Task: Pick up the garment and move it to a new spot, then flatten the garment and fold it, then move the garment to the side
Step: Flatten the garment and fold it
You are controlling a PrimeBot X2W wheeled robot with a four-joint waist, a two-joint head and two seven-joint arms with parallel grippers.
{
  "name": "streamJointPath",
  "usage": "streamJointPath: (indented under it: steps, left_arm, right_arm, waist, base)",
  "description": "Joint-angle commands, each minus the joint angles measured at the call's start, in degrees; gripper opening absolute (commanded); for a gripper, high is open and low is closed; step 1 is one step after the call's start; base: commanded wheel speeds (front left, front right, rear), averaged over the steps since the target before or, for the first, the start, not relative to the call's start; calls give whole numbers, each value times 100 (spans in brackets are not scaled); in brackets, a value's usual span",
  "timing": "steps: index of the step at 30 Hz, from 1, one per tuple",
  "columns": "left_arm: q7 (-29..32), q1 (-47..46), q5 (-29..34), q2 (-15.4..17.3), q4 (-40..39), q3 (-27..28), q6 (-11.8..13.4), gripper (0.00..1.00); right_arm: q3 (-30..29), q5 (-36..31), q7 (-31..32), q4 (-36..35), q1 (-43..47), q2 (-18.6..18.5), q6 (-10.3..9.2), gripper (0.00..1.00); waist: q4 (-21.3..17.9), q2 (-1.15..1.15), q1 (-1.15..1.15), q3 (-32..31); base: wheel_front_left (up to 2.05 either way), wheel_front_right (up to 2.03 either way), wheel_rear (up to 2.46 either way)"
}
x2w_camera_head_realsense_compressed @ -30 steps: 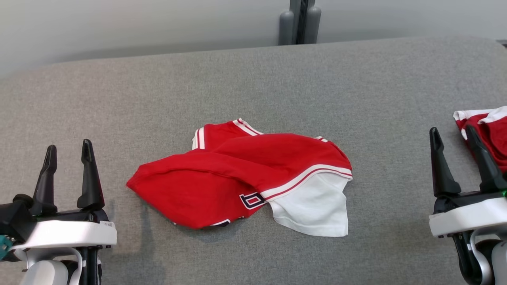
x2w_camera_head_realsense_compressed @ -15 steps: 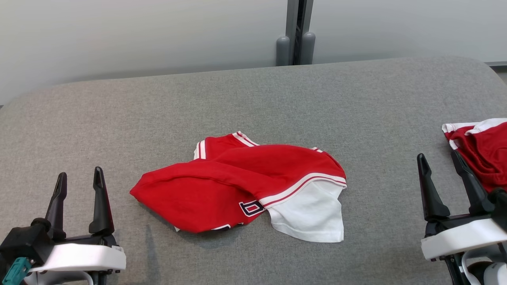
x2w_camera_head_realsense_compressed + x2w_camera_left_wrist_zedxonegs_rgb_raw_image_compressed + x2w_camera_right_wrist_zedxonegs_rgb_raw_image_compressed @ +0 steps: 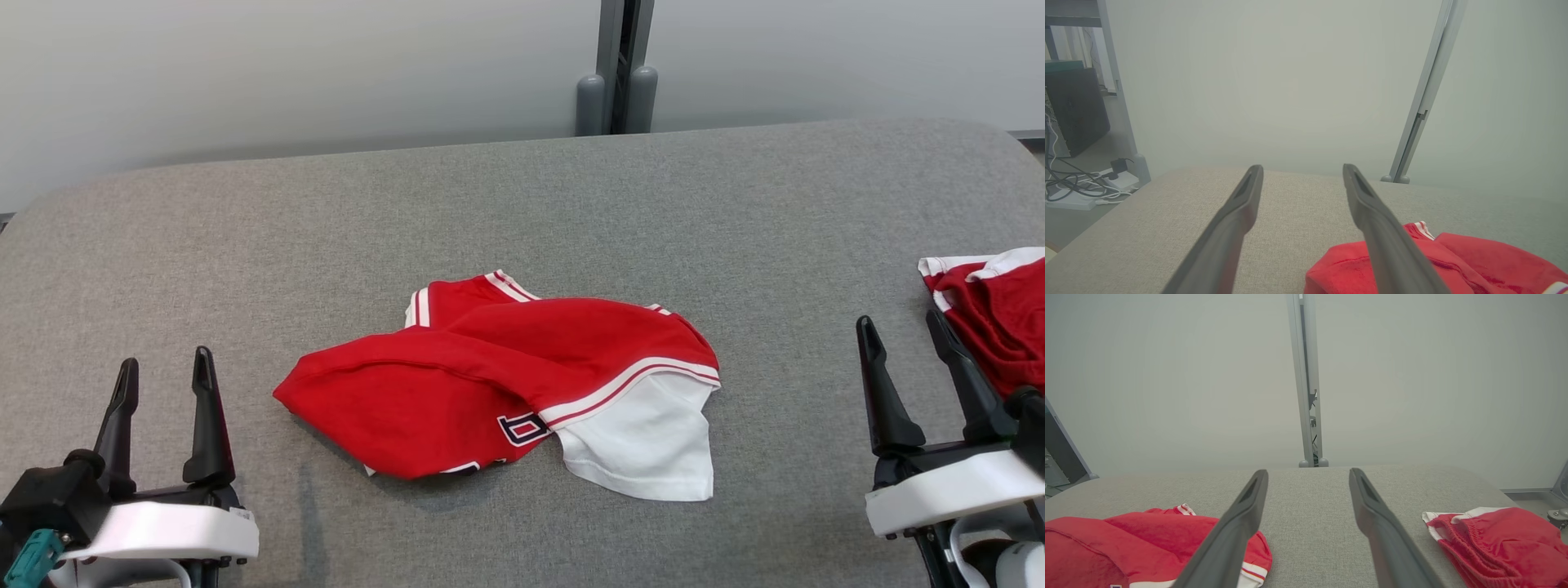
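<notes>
Shifting since earlier: camera only; red-and-white shirt [image 3: 498, 392] stays crumpled, frame centre.
Left gripper [image 3: 165, 359]: spread, empty, lower left.
Right gripper [image 3: 898, 318]: spread, empty, lower right.
Left wrist view: floor cables [image 3: 1069, 179], far left.

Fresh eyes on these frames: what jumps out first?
A crumpled red-and-white garment lies mid-surface on the gray padded surface, with a white panel at its near right corner. A second red garment is bunched at the far right edge. The left gripper and right gripper sit open at the near corners, touching neither.
</notes>
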Motion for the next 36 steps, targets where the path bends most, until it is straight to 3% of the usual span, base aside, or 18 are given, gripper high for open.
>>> streamJointPath:
  steps: [1, 4, 11, 21, 22, 23, 24, 27, 36]
  left_arm:
    - [-18, -12, -7, 36, 17, 17, 32, 100]
    - [39, -67, -85, 15, 52, 3, -10, 100]
    - [407, -262, -459, -136, 610, -253, -400, 100]
    - [851, -863, -1328, -514, 2086, -437, -1315, 100]
    - [861, -917, -1350, -499, 2174, -452, -1399, 93]
    - [848, -971, -1407, -521, 2228, -455, -1489, 40]
    - [824, -1018, -1442, -545, 2261, -457, -1559, 0]
    - [616, -1152, -1246, -450, 2252, -476, -1575, 0]
    - [16, -1520, 91, 151, 1205, -515, -810, 0]
  right_arm:
    - [1, 16, 15, -9, 5, -23, -2, 100]
    - [12, 31, 28, -23, -29, -31, -2, 100]
    - [134, 68, 30, -2, -146, -35, -2, 100]
    - [269, 140, -31, 78, -275, -25, -2, 100]
    - [272, 139, -44, 79, -285, -29, -2, 100]
    - [262, 144, -52, 83, -285, -29, -2, 100]
    - [256, 145, -57, 80, -289, -30, -2, 100]
    - [208, 155, -82, 71, -307, -28, -2, 100]
    - [122, 202, -63, 53, -355, 3, -2, 100]
  waist:
    - [2, 0, 0, 2]
    - [6, 0, 0, 43]
    - [-63, 0, 0, 188]
    - [-221, 0, 0, 512]
    - [-239, 0, 0, 533]
    - [-248, 0, 0, 546]
    - [-258, 0, 0, 563]
    - [-263, 0, 0, 607]
    - [-78, 0, 0, 692]
  base:
    - [0, 0, 0]
    - [0, 0, 0]
    - [0, 0, 0]
    - [0, 0, 0]
    - [0, 0, 0]
    - [0, 0, 0]
    - [0, 0, 0]
    - [0, 0, 0]
    - [0, 0, 0]
